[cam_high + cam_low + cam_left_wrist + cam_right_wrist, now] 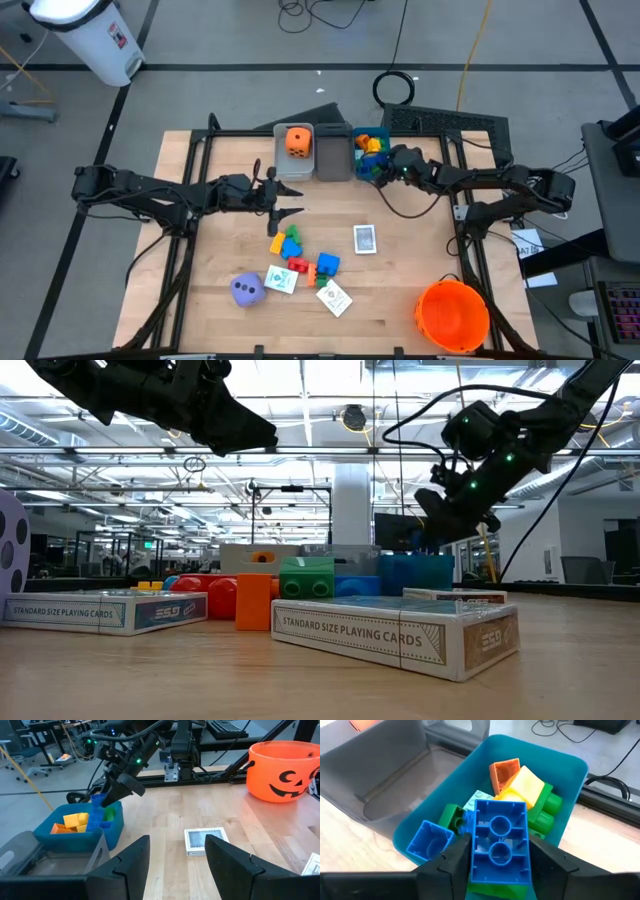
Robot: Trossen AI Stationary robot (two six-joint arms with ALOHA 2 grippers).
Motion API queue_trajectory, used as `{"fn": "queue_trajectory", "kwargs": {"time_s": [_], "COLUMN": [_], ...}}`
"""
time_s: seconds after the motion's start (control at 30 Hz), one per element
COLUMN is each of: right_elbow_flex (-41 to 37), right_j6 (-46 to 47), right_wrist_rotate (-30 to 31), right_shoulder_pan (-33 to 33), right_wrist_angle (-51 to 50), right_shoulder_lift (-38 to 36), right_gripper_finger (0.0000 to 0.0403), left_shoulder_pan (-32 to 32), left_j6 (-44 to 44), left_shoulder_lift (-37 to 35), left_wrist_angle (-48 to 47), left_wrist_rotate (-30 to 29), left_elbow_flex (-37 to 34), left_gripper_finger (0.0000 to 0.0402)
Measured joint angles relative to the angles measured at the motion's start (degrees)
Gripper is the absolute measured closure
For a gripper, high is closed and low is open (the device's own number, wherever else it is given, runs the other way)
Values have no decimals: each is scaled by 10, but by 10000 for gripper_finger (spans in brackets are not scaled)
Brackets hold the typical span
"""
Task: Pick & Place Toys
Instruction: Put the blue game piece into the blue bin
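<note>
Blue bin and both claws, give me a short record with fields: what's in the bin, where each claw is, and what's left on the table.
blue bin: holds orange, yellow, green and blue blocks
right claw: over the blue bin, a blue block between its fingers
left claw: open, empty, above the table near the grey bins
grey bin: holds the orange die
left on table: block cluster, purple die, three card packs
orange bucket: table's near right corner

Sitting on surface (400, 290): three bins (333, 152), one orange bucket (452, 315), two soft dice (297, 141), three card packs (365, 239), loose blocks (292, 246) clustering mid-surface, count unclear.
</note>
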Motion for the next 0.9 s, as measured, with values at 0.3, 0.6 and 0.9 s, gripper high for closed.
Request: {"fn": "queue_trajectory", "kwargs": {"time_s": [0.3,0.6,0.9], "right_elbow_flex": [0,0,0], "right_j6": [-19,-32,-56], "right_wrist_rotate": [1,-2,-88], "right_shoulder_pan": [0,0,5], "right_wrist_angle": [12,7,-46], "right_shoulder_lift": [0,0,-61], "right_gripper_finger": [187,140,151], "left_shoulder_pan": [0,0,0], "left_j6": [0,-2,-1], "left_shoulder_lift": [0,0,0], "left_wrist_angle": [0,0,-1], "left_wrist_rotate": [0,0,0], "left_elbow_flex": [0,0,0], "left_gripper_finger": [204,204,204]}}
